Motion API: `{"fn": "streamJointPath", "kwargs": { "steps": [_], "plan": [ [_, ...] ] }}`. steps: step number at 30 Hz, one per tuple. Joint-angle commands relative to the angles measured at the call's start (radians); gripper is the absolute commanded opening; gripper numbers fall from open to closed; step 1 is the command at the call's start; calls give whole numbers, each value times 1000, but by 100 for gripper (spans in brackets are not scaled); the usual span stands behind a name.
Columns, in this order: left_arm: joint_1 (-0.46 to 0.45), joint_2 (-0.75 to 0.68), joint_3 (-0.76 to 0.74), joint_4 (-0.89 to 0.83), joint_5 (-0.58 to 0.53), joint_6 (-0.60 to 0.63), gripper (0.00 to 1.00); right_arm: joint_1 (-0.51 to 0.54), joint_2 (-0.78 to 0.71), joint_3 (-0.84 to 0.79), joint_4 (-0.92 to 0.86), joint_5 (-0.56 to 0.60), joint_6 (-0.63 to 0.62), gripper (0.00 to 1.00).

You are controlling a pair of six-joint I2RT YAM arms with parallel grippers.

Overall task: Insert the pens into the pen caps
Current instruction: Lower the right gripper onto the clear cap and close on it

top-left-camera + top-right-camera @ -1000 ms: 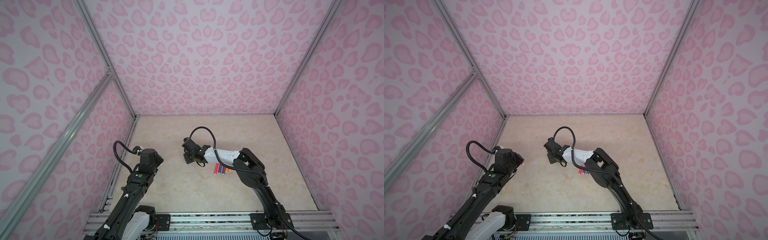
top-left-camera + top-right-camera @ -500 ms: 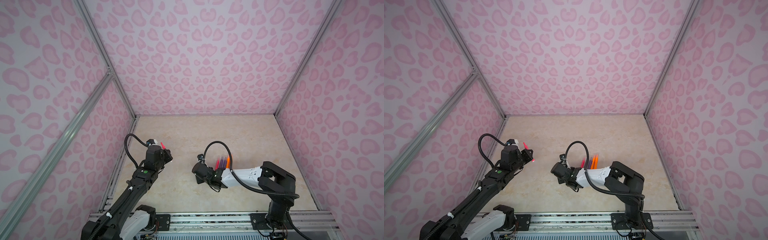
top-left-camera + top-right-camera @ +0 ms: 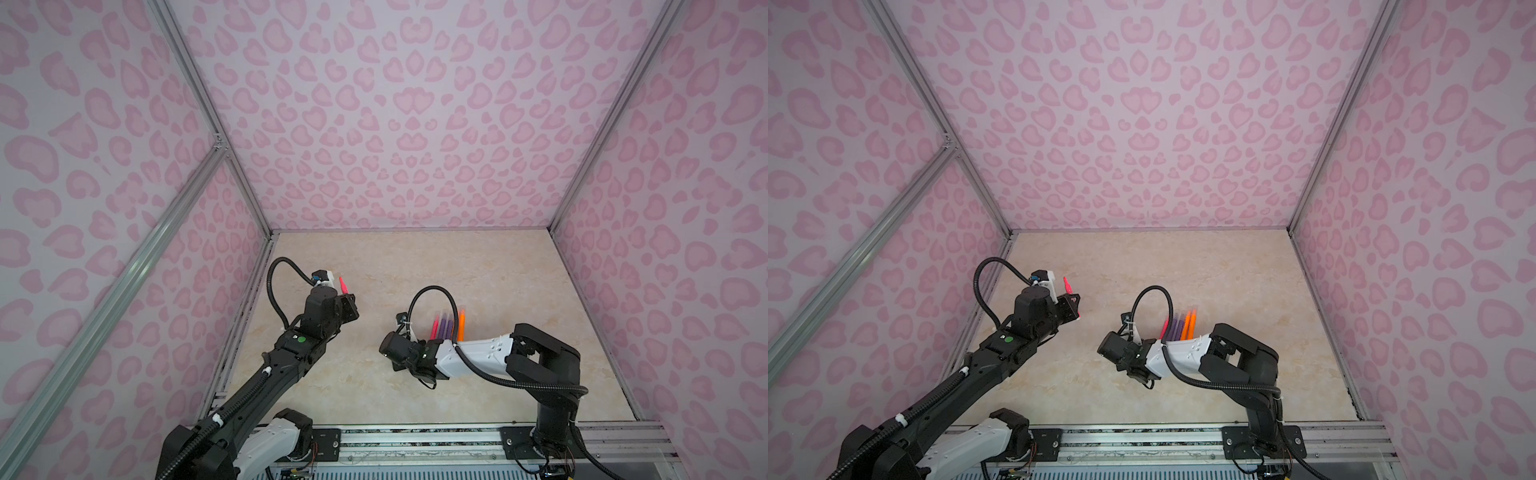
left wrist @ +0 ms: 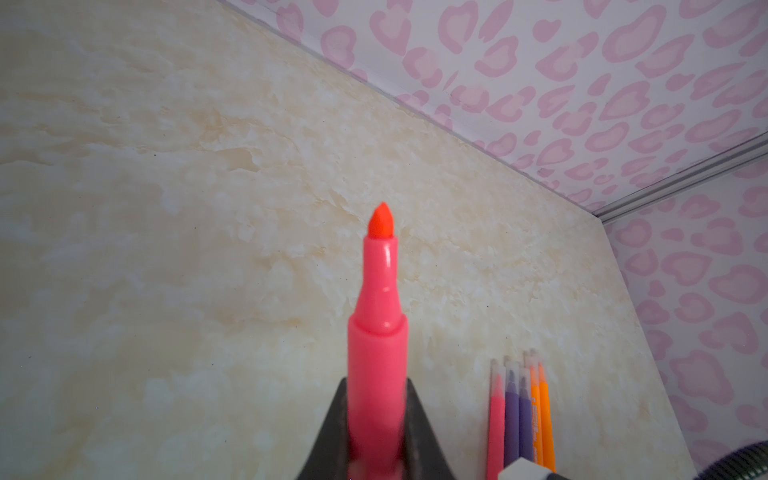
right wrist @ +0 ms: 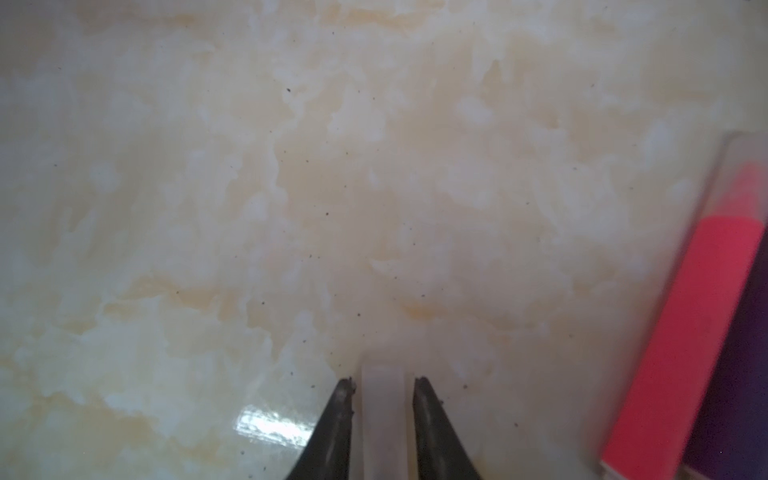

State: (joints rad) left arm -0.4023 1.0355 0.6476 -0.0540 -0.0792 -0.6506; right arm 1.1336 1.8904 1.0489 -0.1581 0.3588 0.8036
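Observation:
My left gripper [image 3: 347, 301] [image 3: 1073, 303] is raised on the left, shut on a pink-red pen [image 4: 377, 332] whose bare pointed tip [image 3: 343, 284] sticks out past the jaws. My right gripper [image 3: 422, 376] [image 5: 382, 384] is low over the beige table. A clear pen cap [image 5: 382, 399] lies between its jaws, which stand open with a thin gap on each side. Beside it lies a row of pens [image 3: 446, 328] [image 4: 519, 415], pink-red, purple and orange, with clear pen caps [image 4: 494, 370] on their tips. The nearest pink-red one [image 5: 698, 332] lies just beside the right gripper.
Pink patterned walls [image 3: 395, 124] close in the beige table [image 3: 415, 266] on three sides. A metal rail [image 3: 415, 440] with both arm bases runs along the front edge.
My left arm has lifted and swung toward the middle with the pink-red pen. My right arm has pulled back toward the front and stayed low, now beside the row of pens.

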Motion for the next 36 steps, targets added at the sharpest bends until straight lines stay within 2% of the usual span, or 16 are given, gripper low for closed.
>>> {"fn": "streamJointPath", "kwargs": {
  "steps": [1, 3, 6, 21, 36],
  "plan": [
    [-2, 1, 17, 17, -20, 16, 3, -9, 13, 7, -11, -13, 5, 37],
    [-3, -3, 16, 13, -23, 16, 3, -14, 10, 7, -10, -18, 0, 47],
    [-3, -10, 18, 12, -24, 16, 3, -21, 6, 17, -29, -29, -13, 49],
    [-4, -14, 26, -3, -25, 16, 3, -44, 63, 160, -246, -108, -93, 45],
    [-6, -13, 30, -8, -27, 16, 3, -57, 97, 201, -293, -149, -125, 30]
  ]
}}
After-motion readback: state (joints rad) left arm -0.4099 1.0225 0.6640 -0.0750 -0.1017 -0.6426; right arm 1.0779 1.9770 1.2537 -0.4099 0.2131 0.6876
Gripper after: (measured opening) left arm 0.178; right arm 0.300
